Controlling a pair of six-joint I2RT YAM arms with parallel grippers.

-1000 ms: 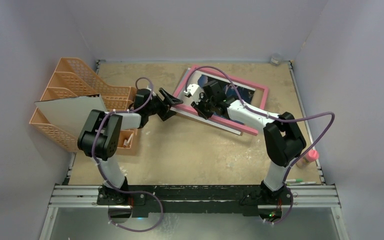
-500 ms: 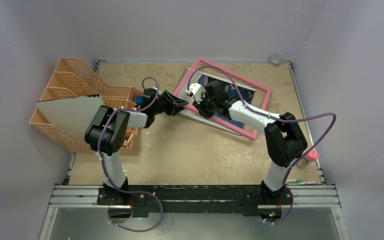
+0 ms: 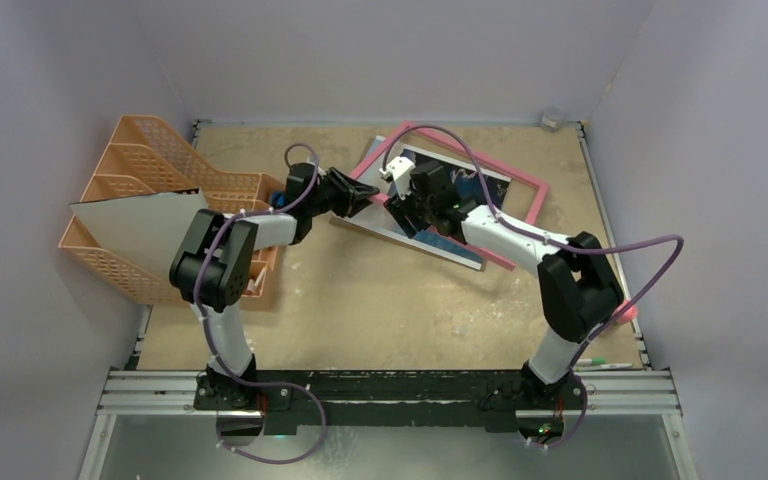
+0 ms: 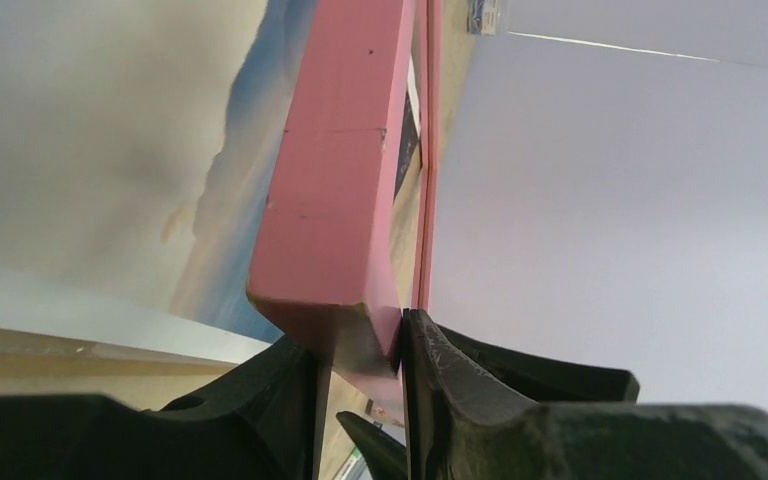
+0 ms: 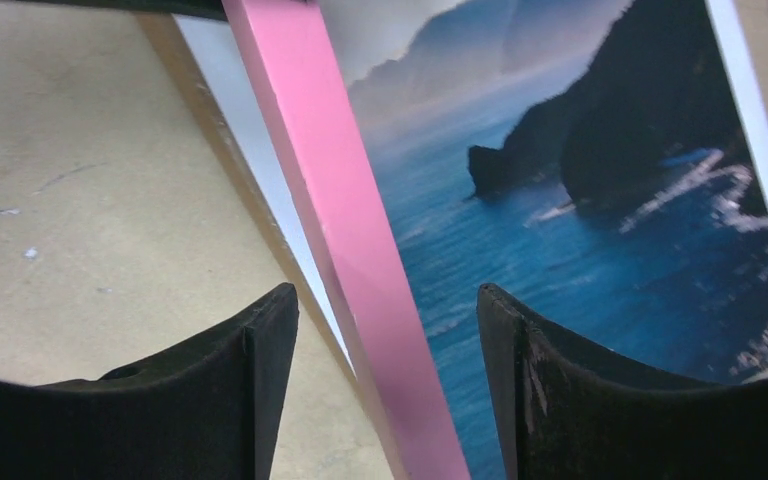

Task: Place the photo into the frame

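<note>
Above tabletop, left pincer clamps frame corner.

Robot lab cell: plain grey walls enclose a scuffed table (aluminium rail along front).

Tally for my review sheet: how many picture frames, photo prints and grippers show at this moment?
Pink rectangular picture frame: 1
Blue seascape paper photo: 1
Black two-finger grippers: 2, the left gripper and the right gripper
Total: 4
</note>
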